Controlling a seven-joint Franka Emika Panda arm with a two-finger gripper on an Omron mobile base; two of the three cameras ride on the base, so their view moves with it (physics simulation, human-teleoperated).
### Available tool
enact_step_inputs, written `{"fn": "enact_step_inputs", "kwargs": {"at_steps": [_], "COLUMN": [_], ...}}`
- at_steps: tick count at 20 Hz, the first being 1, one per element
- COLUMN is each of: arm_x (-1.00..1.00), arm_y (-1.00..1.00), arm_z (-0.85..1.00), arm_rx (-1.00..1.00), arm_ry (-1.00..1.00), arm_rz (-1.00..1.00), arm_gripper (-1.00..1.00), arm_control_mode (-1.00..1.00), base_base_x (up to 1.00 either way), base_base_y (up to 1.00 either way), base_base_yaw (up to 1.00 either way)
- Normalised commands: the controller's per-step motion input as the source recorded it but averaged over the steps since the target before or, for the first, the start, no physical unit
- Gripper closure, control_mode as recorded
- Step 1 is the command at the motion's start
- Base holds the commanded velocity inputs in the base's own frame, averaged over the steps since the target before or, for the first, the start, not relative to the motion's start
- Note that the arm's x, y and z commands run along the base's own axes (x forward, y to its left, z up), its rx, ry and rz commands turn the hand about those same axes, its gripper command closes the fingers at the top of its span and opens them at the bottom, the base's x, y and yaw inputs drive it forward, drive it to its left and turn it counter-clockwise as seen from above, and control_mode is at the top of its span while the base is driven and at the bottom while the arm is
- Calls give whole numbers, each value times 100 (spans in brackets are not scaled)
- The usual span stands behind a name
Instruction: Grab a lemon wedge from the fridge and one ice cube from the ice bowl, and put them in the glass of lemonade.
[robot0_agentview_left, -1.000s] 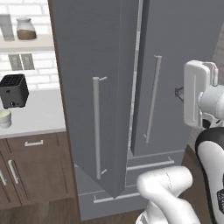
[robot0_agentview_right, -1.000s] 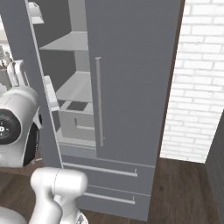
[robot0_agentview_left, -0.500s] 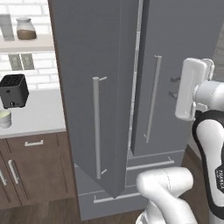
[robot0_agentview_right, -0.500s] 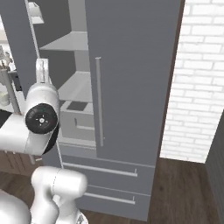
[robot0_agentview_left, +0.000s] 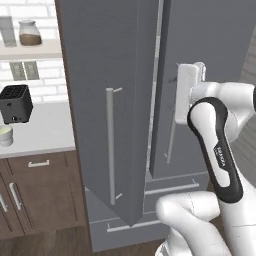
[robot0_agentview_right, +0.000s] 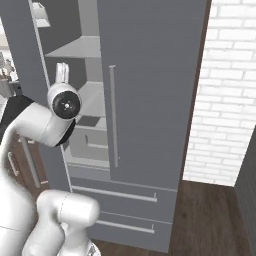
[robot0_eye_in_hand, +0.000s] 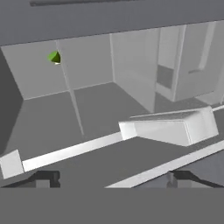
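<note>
The grey fridge (robot0_agentview_left: 115, 60) stands with its left door swung open toward me. Its pale shelves (robot0_agentview_right: 75, 47) show through the opening. A tiny yellow-green lemon wedge (robot0_eye_in_hand: 54, 57) lies far back on a shelf, in the upper left of the hand view. My gripper (robot0_eye_in_hand: 111, 178) is open and holds nothing. It points into the fridge from the door gap, well short of the wedge. Its white hand (robot0_agentview_left: 186, 92) hovers by the right door's handle. The glass of lemonade (robot0_agentview_left: 5, 135), a squat cream cup, sits on the counter at far left. The ice bowl and ice cube are out of view.
A black toaster (robot0_agentview_left: 16, 102) stands on the white counter (robot0_agentview_left: 45, 127) left of the fridge. A jar (robot0_agentview_left: 30, 32) rests on the wall shelf above. A door bin (robot0_eye_in_hand: 170, 127) juts out in front of the hand. A white brick wall (robot0_agentview_right: 230, 100) rises right of the fridge.
The arm has swung from the right of the fridge toward the gap between the doors, bringing the hand up to the open compartment. The door and everything else stayed put.
</note>
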Motion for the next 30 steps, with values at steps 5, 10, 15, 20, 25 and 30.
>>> {"fn": "enact_step_inputs", "kwargs": {"at_steps": [5, 10, 15, 20, 25, 30], "arm_x": [83, 88, 89, -9, -79, -95], "arm_y": [-9, 3, 63, 96, 100, 100], "arm_z": [-2, -16, -30, -16, -3, 0], "arm_rx": [-1, 0, -5, -14, -25, -26], "arm_ry": [2, 1, 2, -8, -28, -31], "arm_rz": [20, 26, 24, 30, 28, 21], "arm_gripper": [-100, -100, -100, -100, -100, -100], "arm_control_mode": [-100, -100, -100, -100, -100, -100], "base_base_x": [0, 0, 0, 0, 0, 0], "base_base_y": [0, 0, 0, 0, 0, 0], "base_base_yaw": [0, 0, 0, 0, 0, 0]}}
